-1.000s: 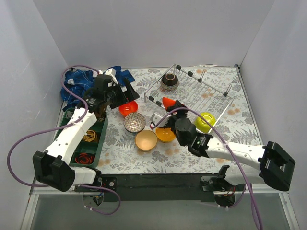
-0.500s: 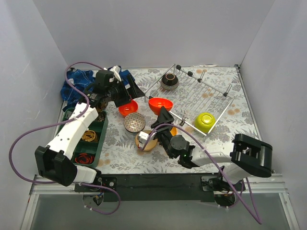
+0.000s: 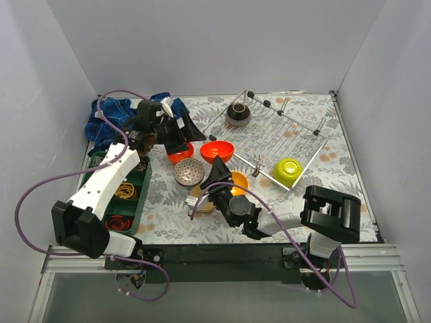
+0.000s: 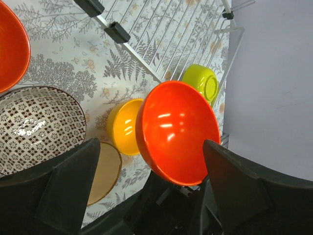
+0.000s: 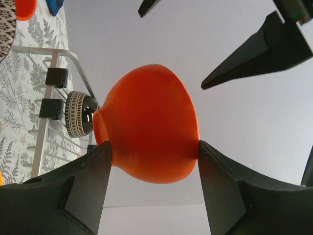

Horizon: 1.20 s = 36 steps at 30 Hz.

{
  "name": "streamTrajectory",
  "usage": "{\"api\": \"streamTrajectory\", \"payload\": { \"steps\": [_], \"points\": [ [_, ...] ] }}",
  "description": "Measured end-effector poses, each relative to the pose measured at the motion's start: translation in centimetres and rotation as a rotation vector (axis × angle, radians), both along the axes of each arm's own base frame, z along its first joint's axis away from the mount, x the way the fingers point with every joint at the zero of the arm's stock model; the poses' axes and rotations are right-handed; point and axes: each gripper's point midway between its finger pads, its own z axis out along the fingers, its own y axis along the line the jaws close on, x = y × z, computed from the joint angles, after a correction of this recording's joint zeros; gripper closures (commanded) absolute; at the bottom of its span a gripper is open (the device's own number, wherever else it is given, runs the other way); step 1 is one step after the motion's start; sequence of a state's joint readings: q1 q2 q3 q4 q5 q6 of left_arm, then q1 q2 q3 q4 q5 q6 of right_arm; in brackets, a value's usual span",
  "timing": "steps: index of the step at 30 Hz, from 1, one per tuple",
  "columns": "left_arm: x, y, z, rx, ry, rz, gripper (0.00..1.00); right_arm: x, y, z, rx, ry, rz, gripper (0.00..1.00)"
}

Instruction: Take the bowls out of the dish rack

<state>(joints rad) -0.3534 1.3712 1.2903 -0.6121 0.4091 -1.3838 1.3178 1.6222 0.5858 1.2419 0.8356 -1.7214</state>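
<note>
Overhead and wrist views, near to far. Near the centre of the table (image 3: 343, 185), a beige bowl (image 4: 105, 170) lies partly under the right arm, with a yellow-orange bowl (image 3: 237, 180) just to its right and a white-brown patterned bowl (image 3: 188, 173) just beyond it on the left. The right end effector (image 5: 154, 149) is closed on a held red-orange bowl (image 3: 217, 149), one finger at its foot and the other at its rim, raised above the table. To the right, a lime green bowl (image 3: 288, 171) sits tilted at the near right corner of the dish rack (image 3: 283, 131). Left of the held bowl, a second red-orange bowl (image 3: 179, 155) rests on the table. The left end effector (image 3: 180, 133) hangs high above it, fingers spread wide, gripping nothing. A dark brown bowl (image 3: 238, 114) stands in the rack's far left part.
</note>
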Motion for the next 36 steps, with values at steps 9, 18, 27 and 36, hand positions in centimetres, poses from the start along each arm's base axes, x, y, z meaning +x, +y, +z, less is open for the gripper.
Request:
{"api": "streamTrajectory", "payload": {
  "steps": [9, 18, 27, 36],
  "points": [
    [-0.6, -0.8, -4.2, 0.023, 0.151, -0.065, 0.45, -0.3, 1.8, -1.4, -0.089, -0.022, 0.013, 0.99],
    [-1.4, -0.8, -6.6, 0.046, 0.225, -0.105, 0.82, -0.3, 2.1, -1.2, -0.087, -0.027, 0.014, 0.98],
    [-1.6, -0.3, -7.2, 0.081, 0.242, -0.090, 1.00, -0.7, 2.8, -1.6, -0.157, -0.056, 0.027, 0.63],
    [-0.6, 0.3, -6.9, 0.131, 0.201, -0.047, 1.00, -0.5, 2.2, -1.6, -0.102, -0.029, -0.002, 0.02]
  ]
}}
